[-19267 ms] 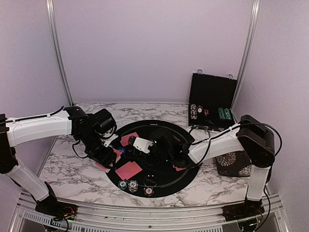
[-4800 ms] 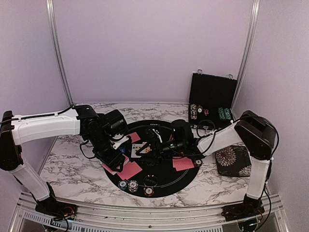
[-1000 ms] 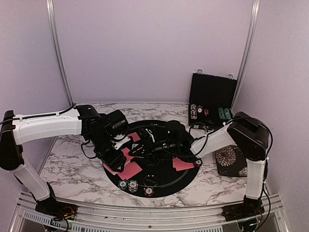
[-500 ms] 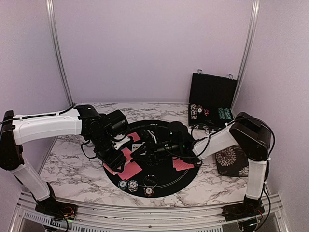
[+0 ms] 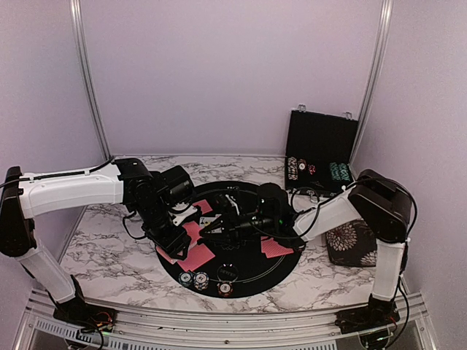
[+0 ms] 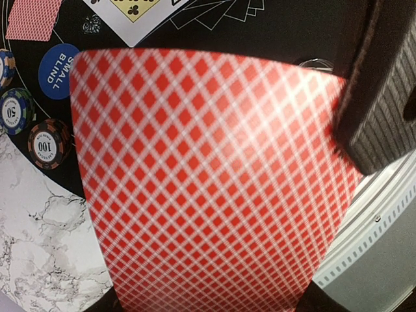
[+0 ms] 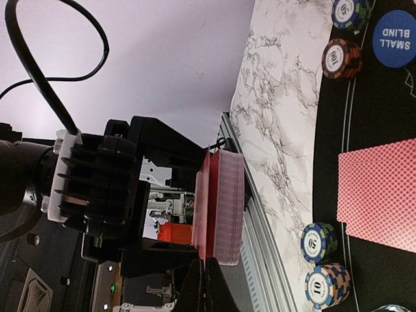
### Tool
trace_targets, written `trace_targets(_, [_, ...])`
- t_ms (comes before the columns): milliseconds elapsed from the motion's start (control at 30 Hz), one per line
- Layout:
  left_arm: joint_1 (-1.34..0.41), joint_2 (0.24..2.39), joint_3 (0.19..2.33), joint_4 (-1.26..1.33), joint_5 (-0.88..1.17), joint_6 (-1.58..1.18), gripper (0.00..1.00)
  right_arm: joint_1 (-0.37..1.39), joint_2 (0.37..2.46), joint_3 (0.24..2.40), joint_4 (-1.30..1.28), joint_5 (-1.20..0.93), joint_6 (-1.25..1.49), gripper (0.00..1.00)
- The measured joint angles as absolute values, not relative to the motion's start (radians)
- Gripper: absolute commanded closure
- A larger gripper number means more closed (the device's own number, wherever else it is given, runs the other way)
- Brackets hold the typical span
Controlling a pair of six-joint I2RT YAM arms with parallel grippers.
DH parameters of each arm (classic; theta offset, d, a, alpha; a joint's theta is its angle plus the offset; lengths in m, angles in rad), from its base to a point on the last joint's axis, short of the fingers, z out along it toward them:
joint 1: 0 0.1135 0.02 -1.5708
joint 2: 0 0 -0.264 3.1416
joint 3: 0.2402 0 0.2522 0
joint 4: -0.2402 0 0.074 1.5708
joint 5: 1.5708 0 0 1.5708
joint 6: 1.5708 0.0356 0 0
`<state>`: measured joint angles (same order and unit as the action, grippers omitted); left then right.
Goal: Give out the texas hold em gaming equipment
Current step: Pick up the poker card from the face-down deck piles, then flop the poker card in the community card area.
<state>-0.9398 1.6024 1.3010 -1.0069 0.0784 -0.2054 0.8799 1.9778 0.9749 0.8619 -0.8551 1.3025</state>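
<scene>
My left gripper [image 5: 174, 239] is shut on a deck of red-backed playing cards [image 6: 208, 182], held over the left part of the round black mat [image 5: 252, 281]. The deck's top card fills the left wrist view. In the right wrist view the deck [image 7: 229, 208] stands edge-on, and its top card [image 7: 203, 208] is peeled slightly away. My right gripper [image 7: 204, 281] is shut on that card's edge. From above, the right gripper [image 5: 209, 229] reaches leftward to the deck. Red-backed cards [image 5: 195, 256] [image 5: 277, 249] lie on the mat. Chip stacks [image 5: 201, 280] stand at its near edge.
A blue "small blind" button [image 6: 58, 62] and chip stacks [image 6: 49, 144] lie under the deck, with a face-up card [image 6: 133, 13] nearby. The open black chip case [image 5: 321, 149] stands at the back right. A floral black pad [image 5: 350, 244] lies at the right.
The right gripper's jaws have closed onto the top card's edge. Both arms have hardly moved in the last second.
</scene>
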Motion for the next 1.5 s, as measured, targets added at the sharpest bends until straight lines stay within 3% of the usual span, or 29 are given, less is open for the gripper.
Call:
trace_targets(833, [-0.94,1.602,1.298,-1.003,0.078,-0.206,0.49,0.741,1.784,0.813,0.847,-0.861,1.249,1.0])
trace_targets(1100, [-0.94,1.602,1.298,-1.003,0.077,-0.206,0.49,0.648,1.637,0.836,0.435,-0.74,0.85,1.0])
trace_targets(1300, [-0.94,1.596,1.295,-1.003,0.077,-0.206,0.49,0.652,1.563,0.981,0.098,-0.456,0.446,1.0])
trace_targets(1500, [-0.94,1.594,1.295,-1.003,0.076,-0.206,0.49,0.71,1.559,1.032,-0.009,-0.133,0.119,1.0])
